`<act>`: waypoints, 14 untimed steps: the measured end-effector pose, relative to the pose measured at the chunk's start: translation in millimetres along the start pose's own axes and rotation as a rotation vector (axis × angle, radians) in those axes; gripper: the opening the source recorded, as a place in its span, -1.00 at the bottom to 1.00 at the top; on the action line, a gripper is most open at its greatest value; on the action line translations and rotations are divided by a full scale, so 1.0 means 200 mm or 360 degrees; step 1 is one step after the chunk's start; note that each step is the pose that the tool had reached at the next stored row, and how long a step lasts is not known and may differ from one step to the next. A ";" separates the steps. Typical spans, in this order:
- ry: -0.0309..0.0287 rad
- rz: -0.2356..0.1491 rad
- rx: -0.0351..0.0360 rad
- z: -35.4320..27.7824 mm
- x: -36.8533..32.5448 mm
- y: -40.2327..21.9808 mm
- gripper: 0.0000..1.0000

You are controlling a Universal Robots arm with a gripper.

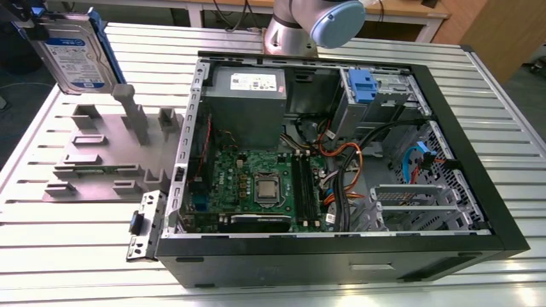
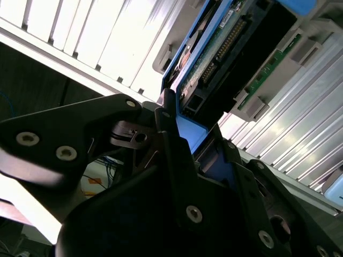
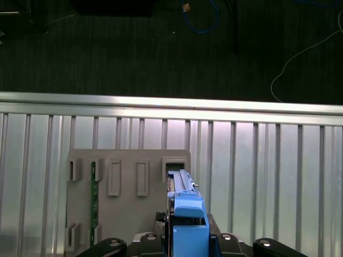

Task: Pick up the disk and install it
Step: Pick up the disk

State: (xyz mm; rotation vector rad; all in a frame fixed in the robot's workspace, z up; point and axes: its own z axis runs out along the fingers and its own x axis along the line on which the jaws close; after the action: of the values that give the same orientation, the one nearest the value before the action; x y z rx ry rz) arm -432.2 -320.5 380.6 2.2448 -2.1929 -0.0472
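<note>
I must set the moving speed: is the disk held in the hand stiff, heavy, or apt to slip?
Probably stiff: the disk shows a flat metal body and hangs without sagging. Likely heavy for its size. The hand grips its blue plastic rail at one end, so it may pivot or slip if moved fast.

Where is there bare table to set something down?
Bare slats of the table lie between the grey fixture and the near edge, at the exterior view's left of the computer case. Inside the case is crowded with cables. The fingers hold the disk above the fixture.
</note>
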 end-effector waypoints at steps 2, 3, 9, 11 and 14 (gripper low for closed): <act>0.00001 0.0000 0.0000 0.000 0.009 0.000 -0.27; 0.00000 0.0000 0.0000 0.000 0.014 0.000 -0.27; -0.00001 0.0000 0.0000 -0.005 0.030 0.001 -0.27; -0.00001 0.0000 0.0000 -0.019 0.030 0.001 -0.27; -0.00001 0.0000 0.0000 -0.049 0.029 0.002 -0.27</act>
State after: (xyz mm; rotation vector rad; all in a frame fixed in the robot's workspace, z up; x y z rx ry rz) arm -432.2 -326.6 390.3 2.2449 -2.1930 -0.0471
